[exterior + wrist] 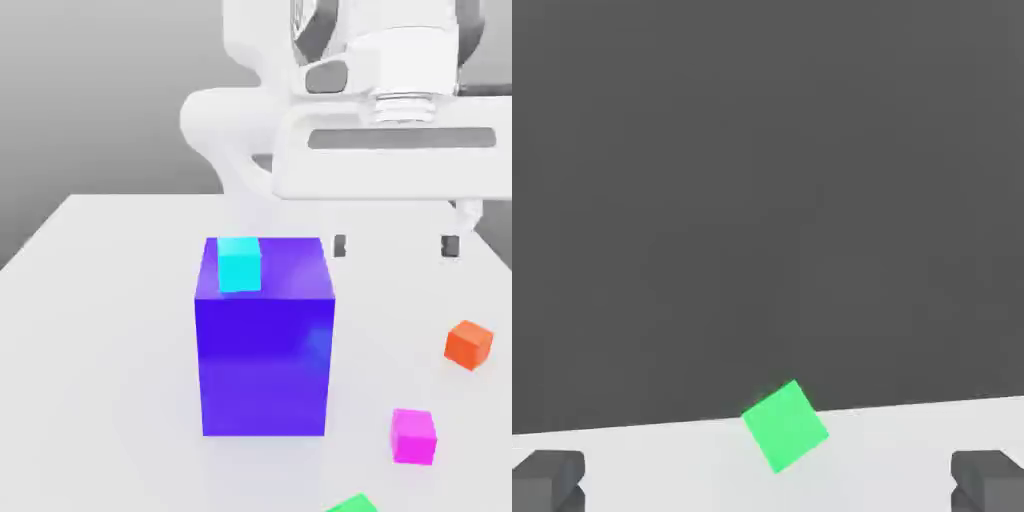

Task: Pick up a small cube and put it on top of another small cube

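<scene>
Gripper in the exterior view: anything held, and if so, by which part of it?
Nothing held: the gripper's fingers stand wide apart with no cube between them.

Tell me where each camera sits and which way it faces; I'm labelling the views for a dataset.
Exterior view: off the arm, angled down at the table; the arm and open gripper show.
Hand view: on the hand, looking out past the gripper's two fingertips at the table's edge and dark ground.
Shared: the fingertips, the table and a green cube.
</scene>
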`<action>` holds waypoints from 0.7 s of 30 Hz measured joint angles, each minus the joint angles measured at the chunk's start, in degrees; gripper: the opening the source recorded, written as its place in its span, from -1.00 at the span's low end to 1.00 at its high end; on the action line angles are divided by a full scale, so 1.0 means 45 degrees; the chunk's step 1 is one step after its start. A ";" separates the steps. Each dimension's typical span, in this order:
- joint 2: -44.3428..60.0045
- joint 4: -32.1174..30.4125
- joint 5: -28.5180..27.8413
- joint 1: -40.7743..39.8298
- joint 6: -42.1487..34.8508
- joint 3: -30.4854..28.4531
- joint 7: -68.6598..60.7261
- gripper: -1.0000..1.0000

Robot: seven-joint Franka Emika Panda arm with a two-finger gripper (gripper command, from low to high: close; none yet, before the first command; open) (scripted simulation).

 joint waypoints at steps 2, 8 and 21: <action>0.0942 -0.0239 -0.0301 0.0157 0.0416 0.0282 0.0730 0.00; 0.3766 -0.0951 -0.1143 0.1152 0.1654 0.0471 0.2871 0.00; 0.7251 -0.0630 -0.3068 0.2849 0.4028 -0.1225 0.4893 -1.00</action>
